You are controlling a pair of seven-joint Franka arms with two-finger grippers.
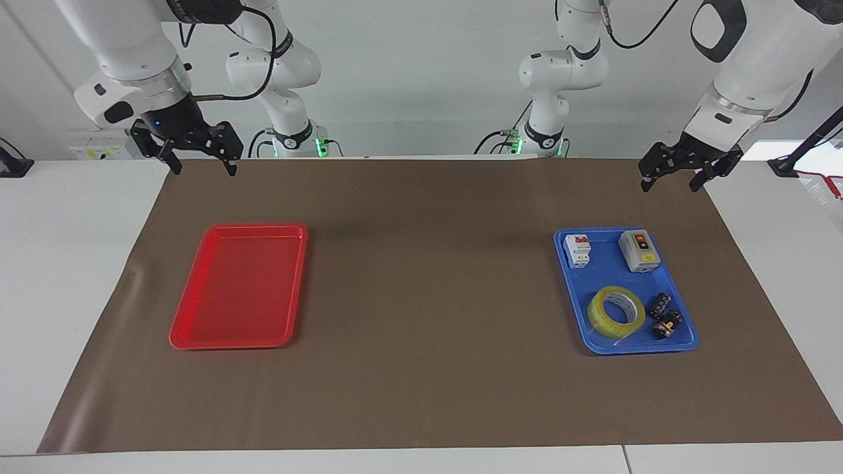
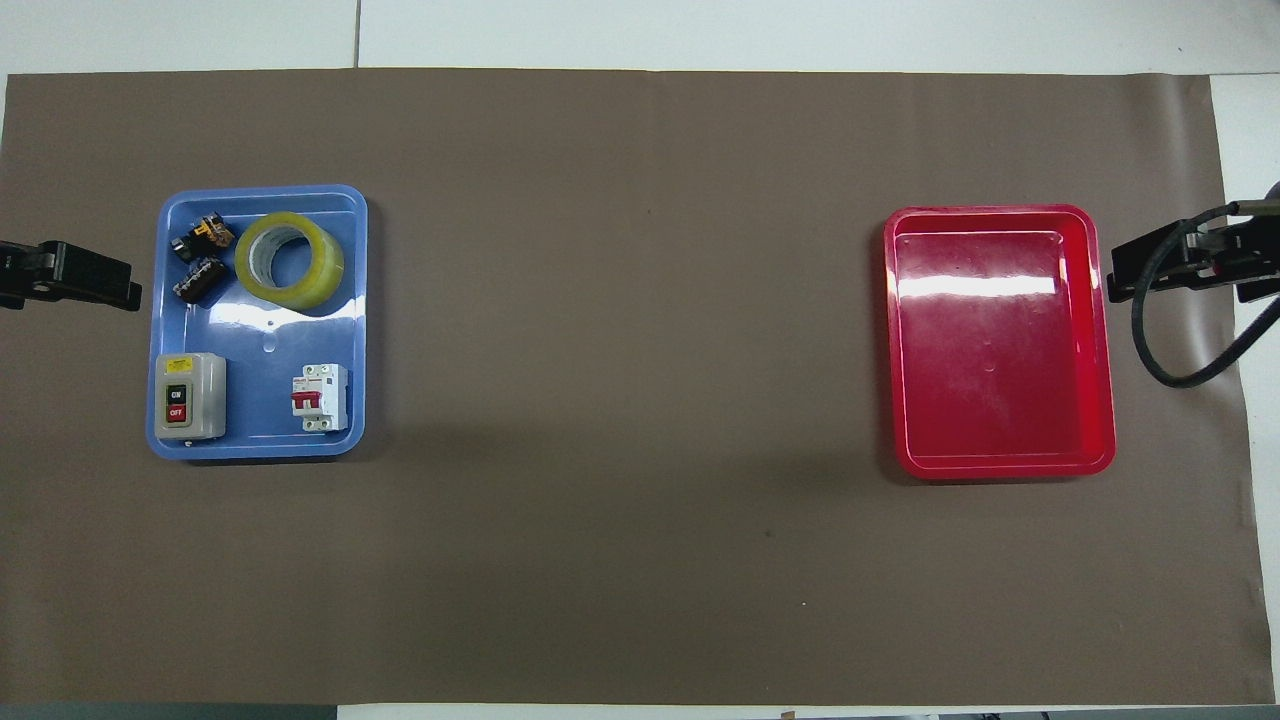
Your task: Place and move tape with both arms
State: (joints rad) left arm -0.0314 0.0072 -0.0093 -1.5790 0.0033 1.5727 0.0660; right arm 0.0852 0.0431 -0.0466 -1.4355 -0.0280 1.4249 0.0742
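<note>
The yellow tape roll (image 1: 598,317) lies flat in the blue tray (image 1: 602,273), in the part farther from the robots; it also shows in the overhead view (image 2: 322,268). My left gripper (image 1: 668,179) is open and empty, up in the air over the mat's edge at the left arm's end, apart from the blue tray (image 2: 270,420); its tips show in the overhead view (image 2: 125,290). My right gripper (image 1: 203,166) is open and empty, up over the mat's edge at the right arm's end, beside the red tray (image 1: 240,289); it also shows in the overhead view (image 2: 1115,285).
The blue tray also holds a grey on/off switch box (image 2: 190,397), a white circuit breaker (image 2: 320,397) and two small black connectors (image 2: 200,262) beside the tape. The red tray (image 2: 990,380) has nothing in it. A brown mat (image 1: 428,296) covers the table.
</note>
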